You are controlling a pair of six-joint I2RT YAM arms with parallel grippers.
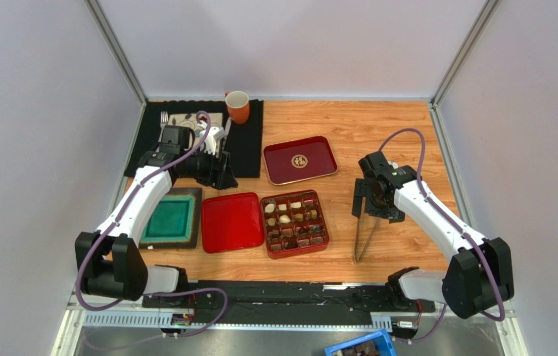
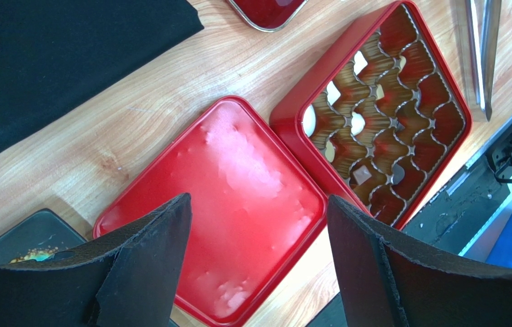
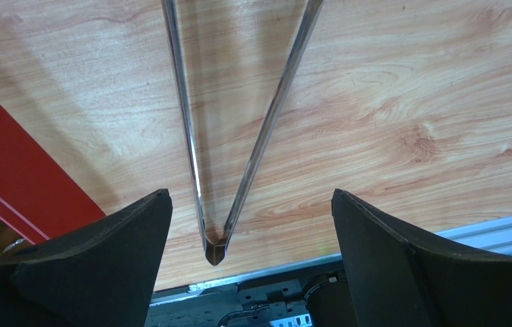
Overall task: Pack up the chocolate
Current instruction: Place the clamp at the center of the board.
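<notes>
The chocolate (image 2: 357, 124) sits in the gridded cells of the red box (image 1: 297, 254). The white pieces are plain, the dark ones hard to tell from the brown liner (all too small to show any heading). A red lid (image 1: 231, 222) lies beside it. The left gripper (image 2: 257, 199) is spread and empty. The right gripper (image 3: 250, 193) is spread above the tongs (image 3: 265, 129).

A light wood-grain surface (image 1: 393, 126) fills the middle of the frame, boxed in by plain pale grey walls (image 1: 289, 44) at left, back and right. Slim metal posts (image 1: 116, 48) rise at the two rear corners. A metal rail (image 1: 126, 319) lines the bottom edge. The light is soft and even.
</notes>
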